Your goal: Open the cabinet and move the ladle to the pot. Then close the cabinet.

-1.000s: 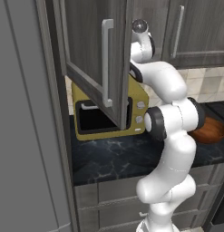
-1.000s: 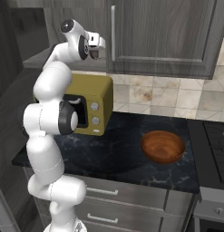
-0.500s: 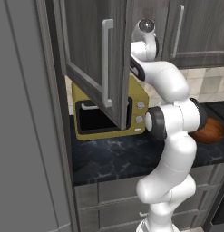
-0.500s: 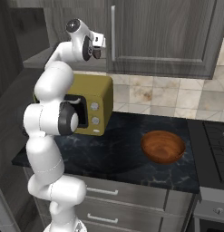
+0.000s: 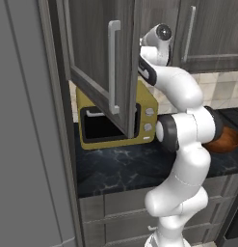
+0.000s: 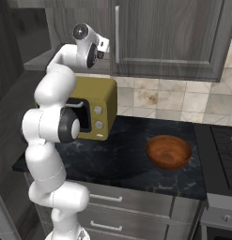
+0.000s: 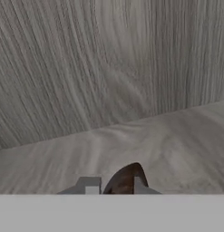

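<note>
The cabinet door stands swung open, its silver bar handle facing me. My arm reaches up past the door's edge into the cabinet, above the microwave. In the hand view my gripper points at the cabinet's grey wood-grain inner wall and shelf floor. It is shut on a dark brown rounded piece, the ladle, which sits between the fingertips. From the right base view the hand is at the cabinet's mouth. The pot is out of view.
A yellow microwave stands on the dark marble counter under the open cabinet. To its right lies a reddish-brown wooden bowl. A stove sits at the far right. A tall grey panel bounds the left.
The fingers have closed onto the ladle. The hand has sunk a little and moved to the right. The door has not moved.
</note>
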Motion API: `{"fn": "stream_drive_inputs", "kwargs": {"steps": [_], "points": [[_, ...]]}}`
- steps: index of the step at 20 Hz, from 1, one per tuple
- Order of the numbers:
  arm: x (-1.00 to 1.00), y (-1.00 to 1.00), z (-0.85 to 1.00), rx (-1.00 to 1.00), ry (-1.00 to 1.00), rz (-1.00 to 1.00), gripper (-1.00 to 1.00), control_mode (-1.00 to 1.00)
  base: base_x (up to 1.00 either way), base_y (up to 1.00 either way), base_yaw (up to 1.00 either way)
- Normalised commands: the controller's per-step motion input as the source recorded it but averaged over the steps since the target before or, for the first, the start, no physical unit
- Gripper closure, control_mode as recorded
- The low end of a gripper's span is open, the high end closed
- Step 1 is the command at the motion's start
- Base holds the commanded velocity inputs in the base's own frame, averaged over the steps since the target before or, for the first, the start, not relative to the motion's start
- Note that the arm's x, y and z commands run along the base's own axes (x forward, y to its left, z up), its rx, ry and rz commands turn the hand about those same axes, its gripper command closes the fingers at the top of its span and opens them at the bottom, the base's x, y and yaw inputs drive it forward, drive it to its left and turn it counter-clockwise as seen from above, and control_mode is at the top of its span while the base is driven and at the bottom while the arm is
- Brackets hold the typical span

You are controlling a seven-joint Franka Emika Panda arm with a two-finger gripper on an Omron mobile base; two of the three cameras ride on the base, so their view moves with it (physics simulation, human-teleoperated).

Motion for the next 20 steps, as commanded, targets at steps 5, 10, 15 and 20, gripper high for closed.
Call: {"fn": "stream_drive_inputs", "kwargs": {"steps": [5, 10, 15, 20], "points": [[-0.04, 0.49, 0.0, 0.06, -0.01, 0.01, 1.0, -1.0, 0.0, 0.0, 0.0], [-0.16, 0.78, 0.0, 0.0, 0.0, 0.0, 1.0, -1.0, 0.0, 0.0, 0.0], [-0.21, 0.52, 0.03, 0.0, 0.0, 0.01, 1.0, -1.0, 0.0, 0.0, 0.0], [-0.27, 0.27, 0.07, 0.0, 0.0, 0.06, 1.0, -1.0, 0.0, 0.0, 0.0]]}}
